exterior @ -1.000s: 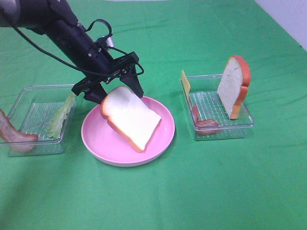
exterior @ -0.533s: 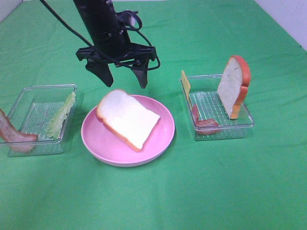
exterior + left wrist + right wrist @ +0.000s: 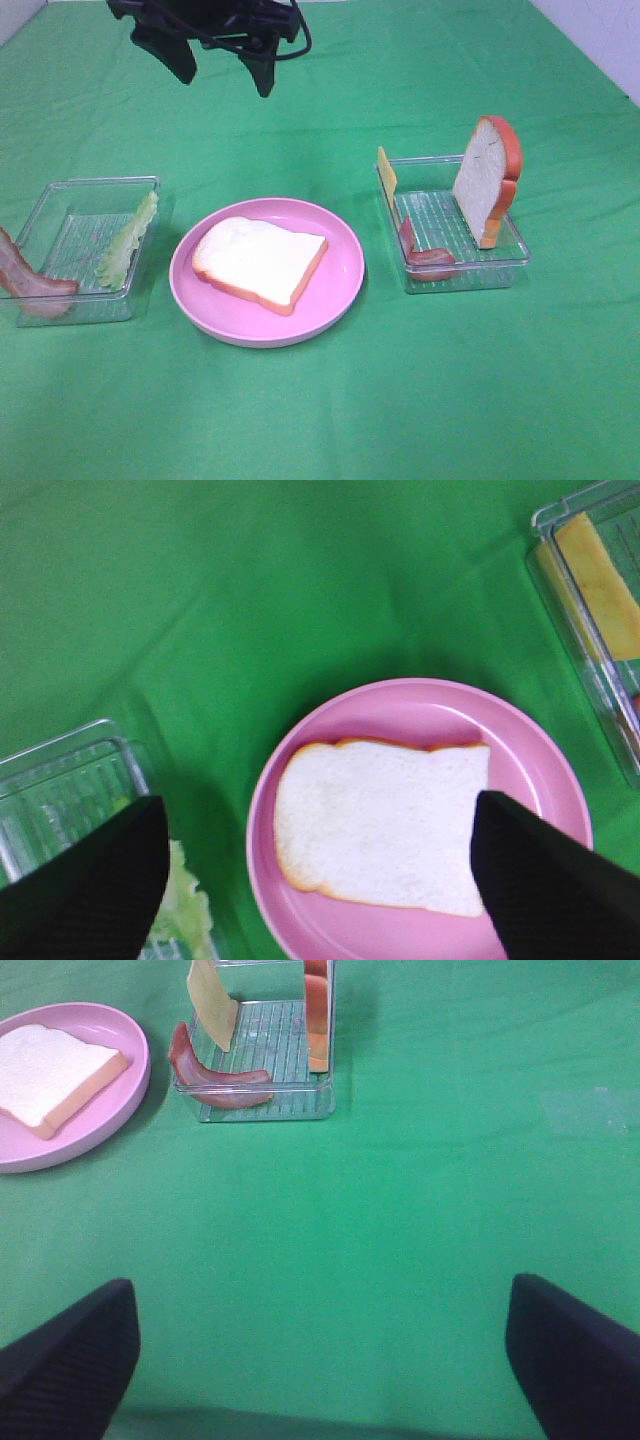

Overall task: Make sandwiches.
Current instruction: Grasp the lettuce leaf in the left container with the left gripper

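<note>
Bread slice (image 3: 258,263) flat, top toward lettuce (image 3: 128,240)

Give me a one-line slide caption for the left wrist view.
Open left tool hovers over a bread slice lying flat on the pink plate; lettuce and cheese wait in clear trays.

Worktop (image 3: 450,380) green. Plate (image 3: 345,262) pink. Bread (image 3: 258,262) white, orange-brown edge. Lettuce (image 3: 128,240) pale green. Bacon (image 3: 30,281) pink-red. Cheese (image 3: 386,170) yellow. Trays (image 3: 62,188) clear, ribbed lines inside. Left pincer (image 3: 226,85) black, right pincer (image 3: 320,1282) black.
</note>
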